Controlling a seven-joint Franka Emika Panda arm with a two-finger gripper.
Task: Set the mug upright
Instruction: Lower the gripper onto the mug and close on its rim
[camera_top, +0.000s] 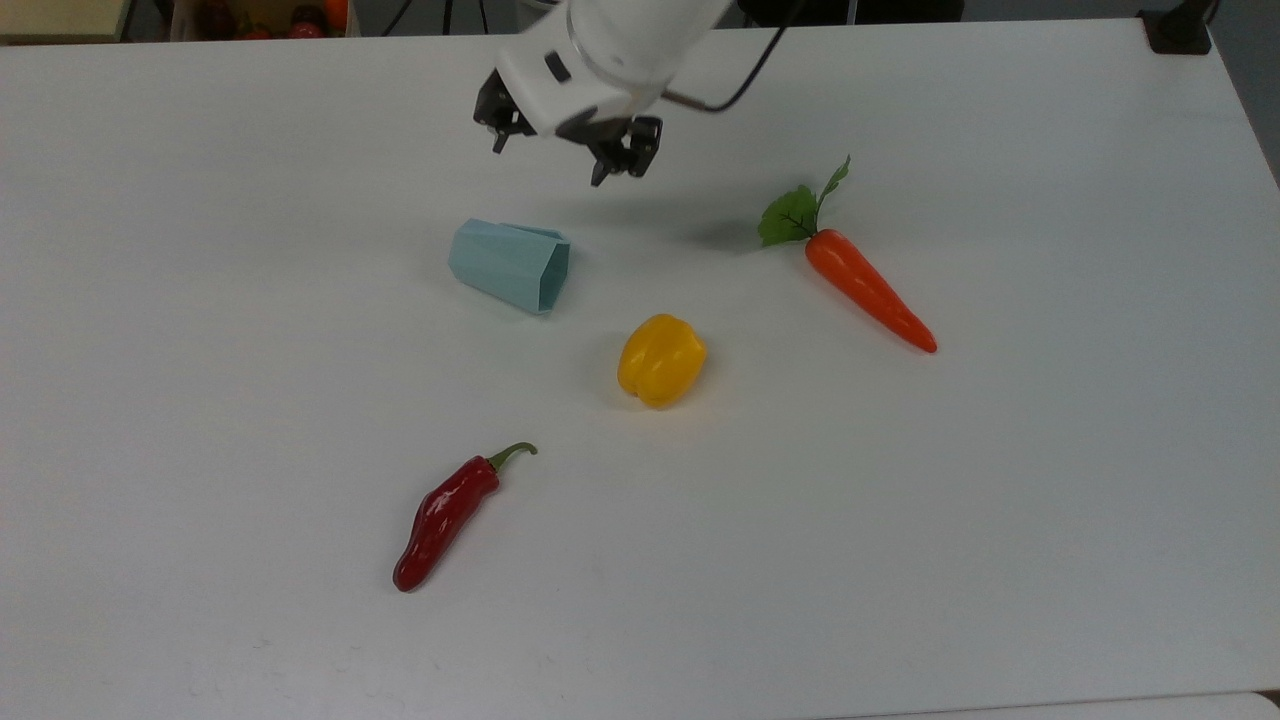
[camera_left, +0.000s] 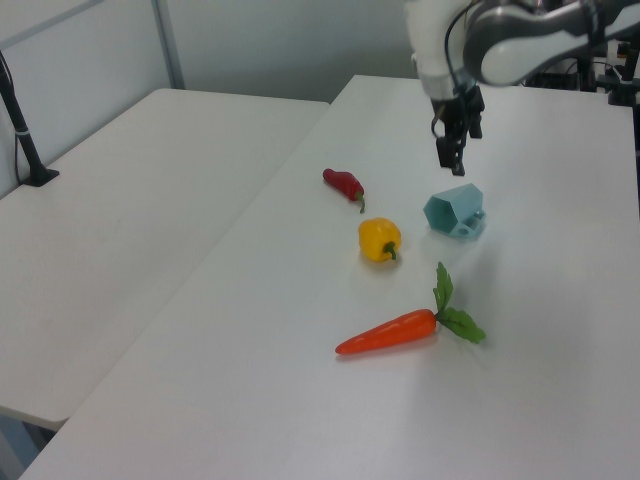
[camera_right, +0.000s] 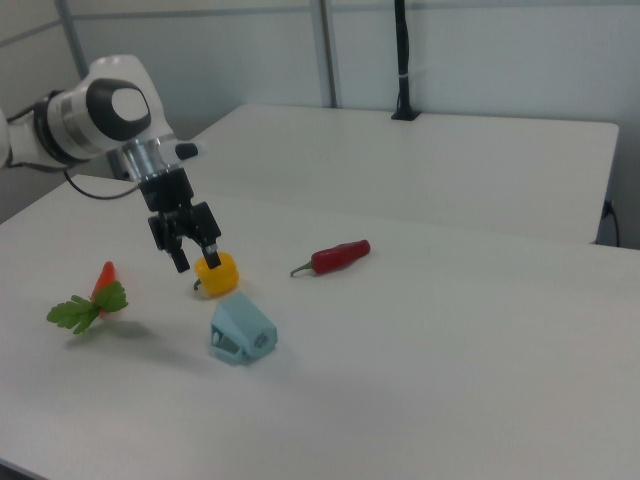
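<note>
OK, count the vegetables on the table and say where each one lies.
3. In the top view, the carrot lies at right, the yellow pepper near the centre just right of the tipped mug, and the red chili nearest the bottom edge. Nothing looks hidden.

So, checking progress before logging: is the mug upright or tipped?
Tipped. The mug lies on its side on the table, its open rim facing sideways.

A white table (camera_top: 1050, 500) carries the tipped mug (camera_top: 510, 264), yellow pepper (camera_top: 660, 359), carrot (camera_top: 868, 289) and red chili (camera_top: 443, 515).
</note>
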